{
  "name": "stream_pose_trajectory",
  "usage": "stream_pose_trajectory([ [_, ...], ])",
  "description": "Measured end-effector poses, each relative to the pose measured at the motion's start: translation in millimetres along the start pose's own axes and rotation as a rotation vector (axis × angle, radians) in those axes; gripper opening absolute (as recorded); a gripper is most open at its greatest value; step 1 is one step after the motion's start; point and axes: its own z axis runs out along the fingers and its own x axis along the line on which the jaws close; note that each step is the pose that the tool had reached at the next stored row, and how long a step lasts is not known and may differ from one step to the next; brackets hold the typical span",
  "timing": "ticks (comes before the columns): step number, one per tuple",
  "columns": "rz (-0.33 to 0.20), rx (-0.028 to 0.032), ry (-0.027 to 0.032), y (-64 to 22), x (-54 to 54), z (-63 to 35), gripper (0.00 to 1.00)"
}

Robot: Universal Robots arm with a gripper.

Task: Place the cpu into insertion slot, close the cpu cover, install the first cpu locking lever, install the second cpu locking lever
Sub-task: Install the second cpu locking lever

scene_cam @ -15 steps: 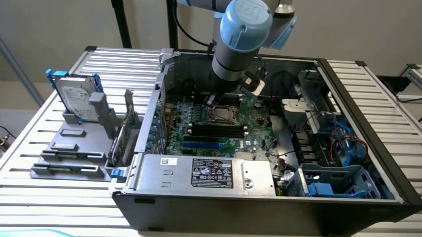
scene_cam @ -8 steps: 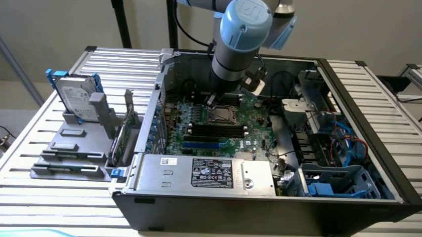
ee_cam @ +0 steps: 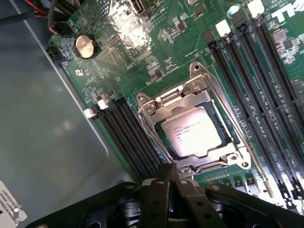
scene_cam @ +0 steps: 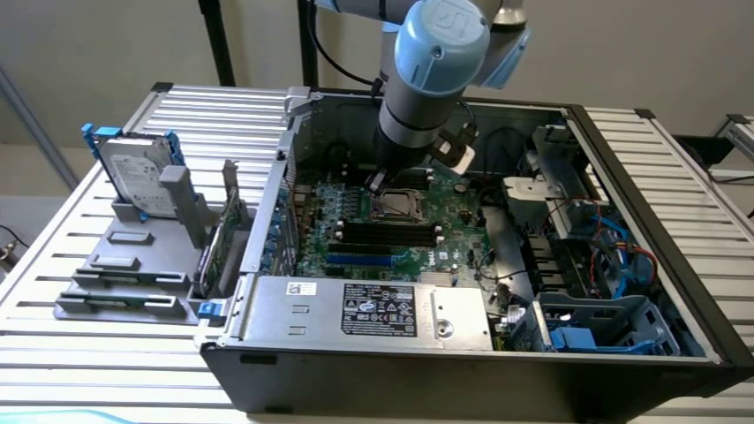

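The cpu [ee_cam: 192, 130], a pale metallic square, lies flat in the insertion slot [ee_cam: 236, 158] on the green motherboard [ee_cam: 118, 57]. The cpu cover [ee_cam: 183, 100], a silver frame, lies down around the chip, which shows through its window. Thin metal locking levers [ee_cam: 151, 130] run along two opposite sides of the socket; whether they are hooked I cannot tell. My gripper [ee_cam: 169, 168] is shut with nothing between its fingers, its tips just above the socket's near edge. In the exterior view the gripper [scene_cam: 380, 184] reaches into the open case beside the socket [scene_cam: 398, 207].
Black memory slots [ee_cam: 251, 90] flank the socket on both sides. A coin battery [ee_cam: 85, 46] sits on the board. The case holds a power supply [scene_cam: 371, 311], cables and a blue drive cage [scene_cam: 601, 327]. At the exterior view's left, a hard drive [scene_cam: 139, 177] stands on the slatted table.
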Motion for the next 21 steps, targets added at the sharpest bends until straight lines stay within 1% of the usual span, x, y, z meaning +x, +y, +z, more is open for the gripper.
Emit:
stream_pose_trajectory([
  [5, 0.007, 0.0118, -0.0095, 3.4, -5.3, -11.9, 0.11],
  [7, 0.009, 0.0148, -0.0129, 4.6, -6.7, -17.9, 0.11],
  [9, 0.011, 0.0164, -0.0157, 5.8, -8.3, -23.5, 0.11],
  [13, 0.011, 0.0145, -0.0198, 10.5, -16.3, -30.7, 0.11],
  [15, 0.012, 0.0129, -0.0229, 12.6, -20.1, -34.2, 0.11],
  [17, 0.013, 0.0118, -0.0269, 14.5, -23.7, -38.9, 0.11],
  [18, 0.014, 0.0106, -0.0325, 17.3, -29.1, -46.3, 0.11],
  [21, 0.015, 0.0102, -0.036, 21.2, -36.4, -52.9, 0.11],
])
